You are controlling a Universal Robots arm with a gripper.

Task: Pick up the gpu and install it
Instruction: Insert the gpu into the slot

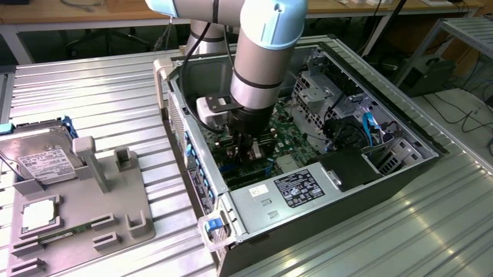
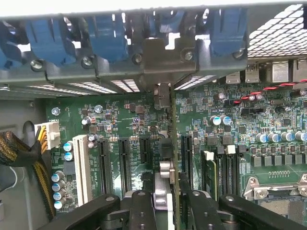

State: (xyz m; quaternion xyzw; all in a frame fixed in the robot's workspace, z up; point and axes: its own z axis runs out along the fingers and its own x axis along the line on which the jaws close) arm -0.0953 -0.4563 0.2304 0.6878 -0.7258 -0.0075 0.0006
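Observation:
My gripper is down inside the open computer case, just over the green motherboard. It is opening around the gpu, a thin dark card seen edge-on. The card runs from between my black fingers toward the case's rear wall. Its metal end lies close under the rear bracket openings and the blue retaining clips. The card stands upright among the long black expansion slots. I cannot tell whether its edge sits in a slot.
The power supply with its label fills the near end of the case. Drive cages and blue cables crowd the exterior view's right. A braided cable bundle lies beside the board. A hard drive rests on a grey fixture outside.

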